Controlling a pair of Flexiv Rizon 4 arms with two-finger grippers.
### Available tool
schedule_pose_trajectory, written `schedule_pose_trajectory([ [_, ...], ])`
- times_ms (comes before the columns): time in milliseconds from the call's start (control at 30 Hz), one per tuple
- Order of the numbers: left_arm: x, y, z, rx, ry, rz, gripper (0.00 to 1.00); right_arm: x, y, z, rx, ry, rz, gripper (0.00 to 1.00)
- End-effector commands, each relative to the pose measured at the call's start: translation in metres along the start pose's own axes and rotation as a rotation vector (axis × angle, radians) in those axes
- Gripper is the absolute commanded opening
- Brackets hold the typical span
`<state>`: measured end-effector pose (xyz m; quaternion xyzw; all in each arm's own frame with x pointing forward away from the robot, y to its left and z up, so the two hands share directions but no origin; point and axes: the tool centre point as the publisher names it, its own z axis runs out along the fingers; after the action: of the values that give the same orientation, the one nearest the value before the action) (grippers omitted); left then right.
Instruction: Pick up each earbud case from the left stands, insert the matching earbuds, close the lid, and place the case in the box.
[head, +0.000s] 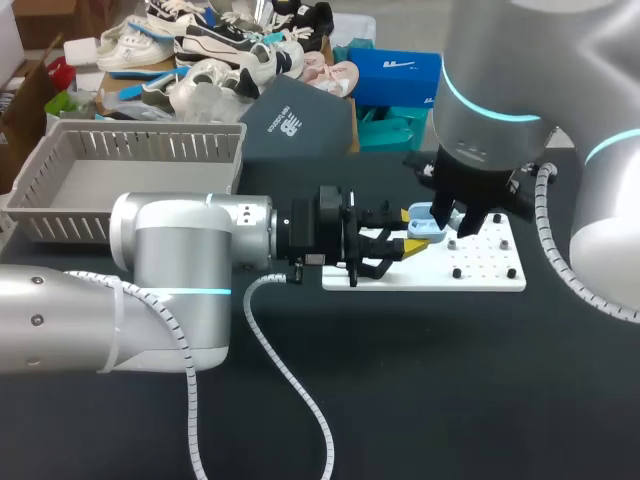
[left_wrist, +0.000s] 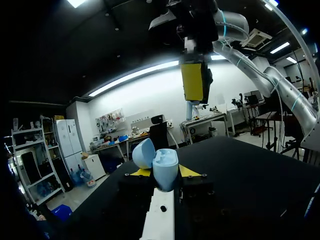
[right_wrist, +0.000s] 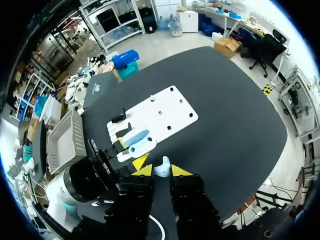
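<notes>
You've got the left gripper (head: 414, 232) clenched on the open blue case (left_wrist: 165, 167) over the white board (head: 480, 268) edge, lid back, so the right gripper (right_wrist: 161, 171), pinching an earbud (right_wrist: 162, 168), hangs just above to seat it; box (head: 60, 160) well apart.

I see the earbud case (left_wrist: 165, 170) as smooth pale-blue plastic with a soft sheen, and the earbud (right_wrist: 162, 169) as the same smooth plastic. The plate (head: 490, 275) looks like a smooth, matt white board. My left arm (head: 180, 270) has a satin silver shell; the table (head: 450, 380) is matt black, the basket (head: 150, 148) dull grey plastic.
</notes>
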<state>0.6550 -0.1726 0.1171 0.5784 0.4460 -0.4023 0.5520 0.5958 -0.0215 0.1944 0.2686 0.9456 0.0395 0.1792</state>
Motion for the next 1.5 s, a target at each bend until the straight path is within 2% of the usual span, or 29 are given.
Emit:
schedule_pose_trajectory([
  [33, 0.001, -0.001, 0.0, -0.004, -0.003, 0.002, 0.0, -0.007, 0.008, 0.011, 0.001, 0.012, 0.001, 0.0],
  [400, 0.001, -0.001, 0.0, -0.004, -0.003, 0.002, 0.0, -0.015, 0.02, 0.021, -0.014, 0.026, -0.002, 0.0],
  [1500, 0.001, -0.001, 0.0, -0.004, -0.003, 0.002, 0.0, -0.018, 0.025, 0.03, -0.011, 0.033, 0.057, 0.0],
])
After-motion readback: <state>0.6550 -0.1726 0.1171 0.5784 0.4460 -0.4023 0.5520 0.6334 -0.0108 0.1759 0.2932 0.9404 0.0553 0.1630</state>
